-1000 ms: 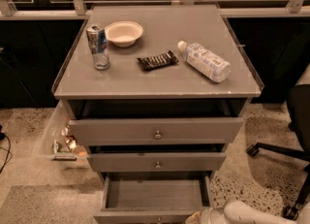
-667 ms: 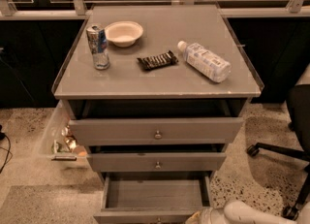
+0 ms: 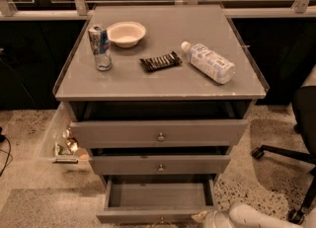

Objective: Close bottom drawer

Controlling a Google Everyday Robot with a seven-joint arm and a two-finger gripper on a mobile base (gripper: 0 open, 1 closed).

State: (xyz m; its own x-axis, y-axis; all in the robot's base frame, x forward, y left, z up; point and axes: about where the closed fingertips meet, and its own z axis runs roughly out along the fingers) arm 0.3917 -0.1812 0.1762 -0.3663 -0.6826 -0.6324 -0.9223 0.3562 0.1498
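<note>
The grey bench (image 3: 163, 86) is a boxy cabinet with a flat matte top and 3 drawers stacked in its near face. All 3 are pulled out, each with 1 small round metal knob at the centre of its front.

The bottom drawer (image 3: 158, 196) is the lowest and has the narrowest front. It stands out farthest toward the near side, showing a bare, rectangular grey box interior. Above it are the middle drawer (image 3: 160, 164) and the widest top drawer (image 3: 158, 132), both out only a little.

The tool (image 3: 203, 217) is low at the near edge of the view, just beside the right end of the bottom drawer's front. It sits at the end of a smooth, rounded white arm (image 3: 249, 215). Whether it is open or closed cannot be told.

- A tall metal can (image 3: 100, 47) stands upright far left on the bench top.
- A shallow, round pale bowl (image 3: 126, 33) sits just beyond the can.
- A dark, ribbed snack wrapper (image 3: 160, 61) lies near the middle.
- A clear plastic bottle (image 3: 210, 62) with a white label lies on its side to the right.

On the speckled floor (image 3: 247, 177), a clear plastic bin (image 3: 61, 143) sits left of the cabinet. A black office chair base (image 3: 279, 154) is on the right.
</note>
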